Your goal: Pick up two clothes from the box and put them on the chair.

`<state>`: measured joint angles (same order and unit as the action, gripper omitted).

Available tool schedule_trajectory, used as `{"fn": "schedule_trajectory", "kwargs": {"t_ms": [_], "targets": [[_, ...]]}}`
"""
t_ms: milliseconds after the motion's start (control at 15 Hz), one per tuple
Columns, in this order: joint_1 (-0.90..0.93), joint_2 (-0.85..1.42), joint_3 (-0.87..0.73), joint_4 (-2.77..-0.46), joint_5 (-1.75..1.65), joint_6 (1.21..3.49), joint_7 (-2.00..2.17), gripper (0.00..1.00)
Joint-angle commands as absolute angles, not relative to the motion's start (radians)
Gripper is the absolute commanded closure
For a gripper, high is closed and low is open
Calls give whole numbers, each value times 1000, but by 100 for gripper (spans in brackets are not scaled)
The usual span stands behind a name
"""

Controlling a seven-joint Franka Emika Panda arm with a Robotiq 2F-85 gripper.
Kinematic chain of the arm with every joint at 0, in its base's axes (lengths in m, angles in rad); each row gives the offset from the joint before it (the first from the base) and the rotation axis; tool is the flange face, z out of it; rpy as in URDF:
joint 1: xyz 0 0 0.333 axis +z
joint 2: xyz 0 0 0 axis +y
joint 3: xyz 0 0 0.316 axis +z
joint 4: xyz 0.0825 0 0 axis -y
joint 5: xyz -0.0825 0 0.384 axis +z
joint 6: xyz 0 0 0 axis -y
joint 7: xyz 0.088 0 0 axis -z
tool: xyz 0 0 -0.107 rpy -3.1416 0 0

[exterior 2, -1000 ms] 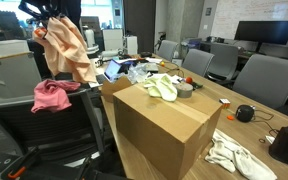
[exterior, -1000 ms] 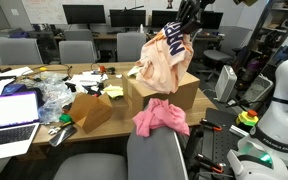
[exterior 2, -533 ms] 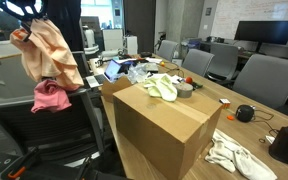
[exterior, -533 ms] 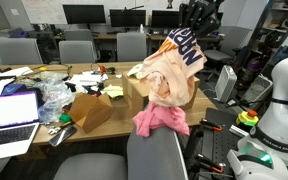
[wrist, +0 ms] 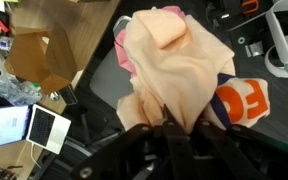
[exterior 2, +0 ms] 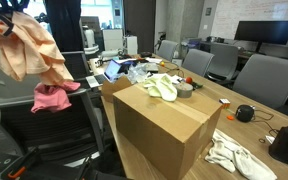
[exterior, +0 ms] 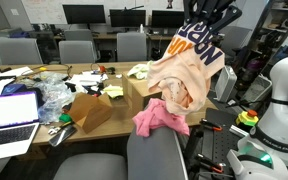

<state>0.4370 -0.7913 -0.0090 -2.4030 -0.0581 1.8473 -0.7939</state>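
My gripper [exterior: 206, 17] is shut on a peach cloth [exterior: 184, 75] with a white, blue and orange printed part, and holds it hanging in the air above the chair. The cloth also shows in an exterior view [exterior 2: 29, 50] and in the wrist view [wrist: 174, 70], bunched between the jaws [wrist: 172, 128]. A pink cloth [exterior: 160, 118] lies on the dark chair [exterior: 156, 155], and it shows in an exterior view [exterior 2: 50, 97]. The large cardboard box [exterior 2: 164, 130] stands on the table with a pale cloth [exterior 2: 162, 88] at its far edge.
A smaller open cardboard box [exterior: 89, 108], a laptop [exterior: 10, 112], crumpled plastic and clutter sit on the table. Office chairs and monitors stand behind. A white cloth [exterior 2: 234, 155] lies on the table by the big box. White machine parts [exterior: 279, 100] stand close to the chair.
My gripper has carried the peach cloth away from the box, sideways over the chair with the pink cloth. The pink cloth has not moved.
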Motion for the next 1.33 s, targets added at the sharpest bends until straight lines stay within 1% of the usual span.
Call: {"fn": "schedule_trajectory", "kwargs": {"t_ms": [0,533,1267], "targets": [[448,-725,31,-2326,-21,1800,-855,97],[441,-610,145,-2286,-44,1831,-833,97],[416,-544,191,-2324,-81,1902,-770,97]]}}
